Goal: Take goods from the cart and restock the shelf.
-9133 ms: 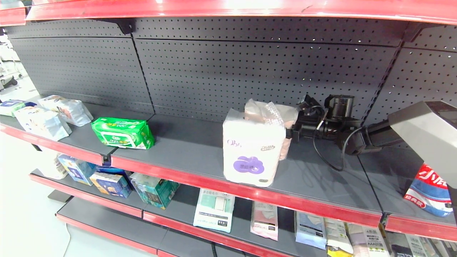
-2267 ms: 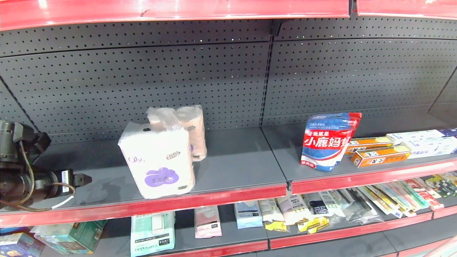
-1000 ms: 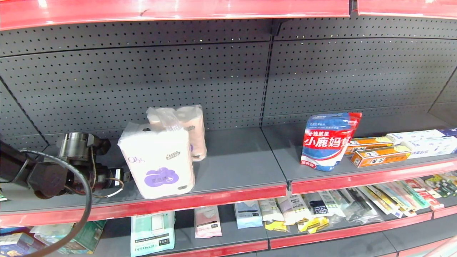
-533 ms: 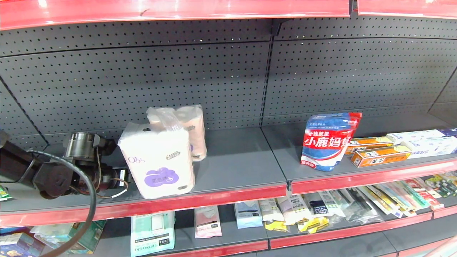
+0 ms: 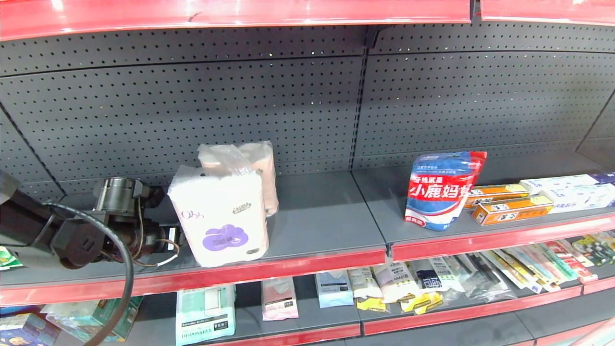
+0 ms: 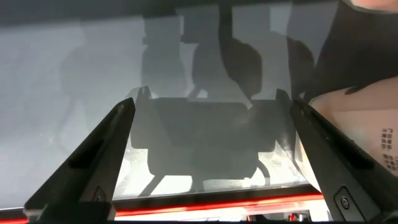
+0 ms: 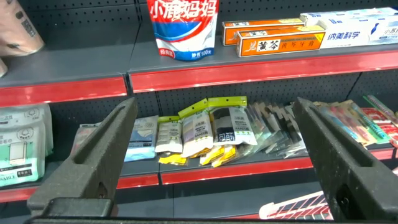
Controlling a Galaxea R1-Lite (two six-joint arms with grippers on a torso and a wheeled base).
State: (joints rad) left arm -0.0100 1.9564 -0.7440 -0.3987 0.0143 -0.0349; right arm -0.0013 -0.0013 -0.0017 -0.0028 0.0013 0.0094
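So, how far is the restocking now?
Done: the white tissue pack stands at the front edge of the shelf, the pink roll pack behind it. In hand: nothing; the left gripper is open beside the white pack, the right gripper open and empty. Left: much bare shelf to fill.

The shelf (image 5: pixel 312 216) has a dark grey perforated back panel (image 5: pixel 288 96) and glossy red front edges (image 5: pixel 240 9) catching light.

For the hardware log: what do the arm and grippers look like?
Left arm is black, with a silver cylindrical section, a looping black cable and a white label. Left gripper and right gripper are dark grey, flat and tapered.
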